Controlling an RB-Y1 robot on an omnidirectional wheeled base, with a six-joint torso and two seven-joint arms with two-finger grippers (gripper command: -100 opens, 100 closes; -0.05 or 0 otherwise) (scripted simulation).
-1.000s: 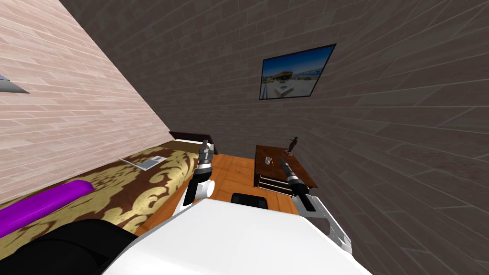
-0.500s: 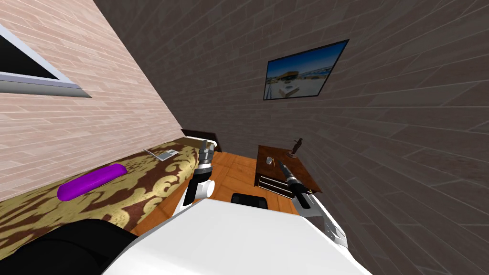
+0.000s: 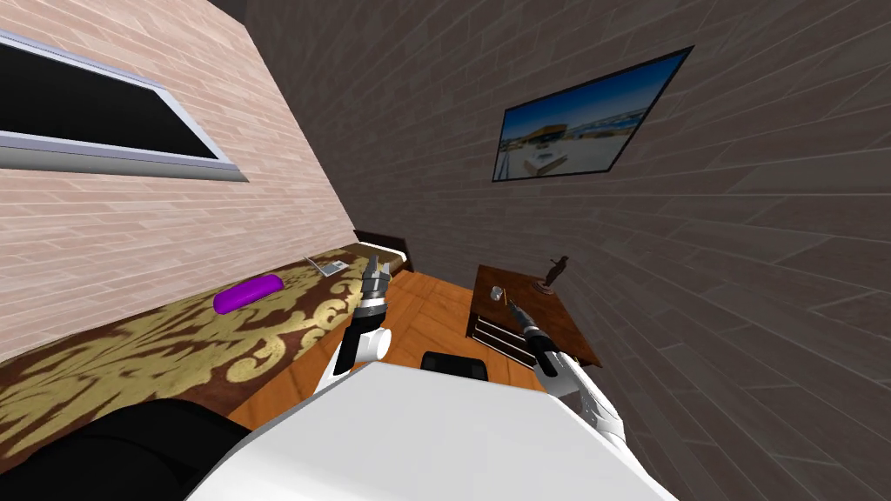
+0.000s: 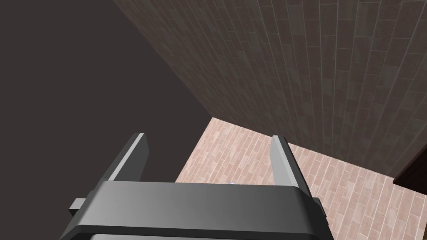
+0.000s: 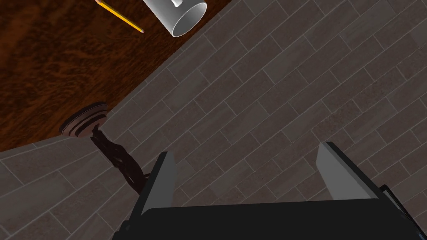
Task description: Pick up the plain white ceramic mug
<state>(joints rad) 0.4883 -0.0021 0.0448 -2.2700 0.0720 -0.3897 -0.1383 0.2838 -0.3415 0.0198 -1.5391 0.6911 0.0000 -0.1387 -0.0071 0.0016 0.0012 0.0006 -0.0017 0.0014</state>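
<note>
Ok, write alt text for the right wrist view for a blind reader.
A white mug stands upright on a dark wooden tabletop beside a yellow pencil, a dark figurine nearer the gripper. The right gripper is open and empty, aimed at the grey brick wall, off the mug.

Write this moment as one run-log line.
mug: on wooden nightstand, beside pencil, not grasped | right gripper: open, apart from mug | left gripper: open, empty

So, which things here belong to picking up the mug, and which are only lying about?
For the job: white mug; dark wooden nightstand under it; open right gripper.
Just lying about: pencil beside the mug; dark statuette; purple cushion on the bed; framed picture.
</note>
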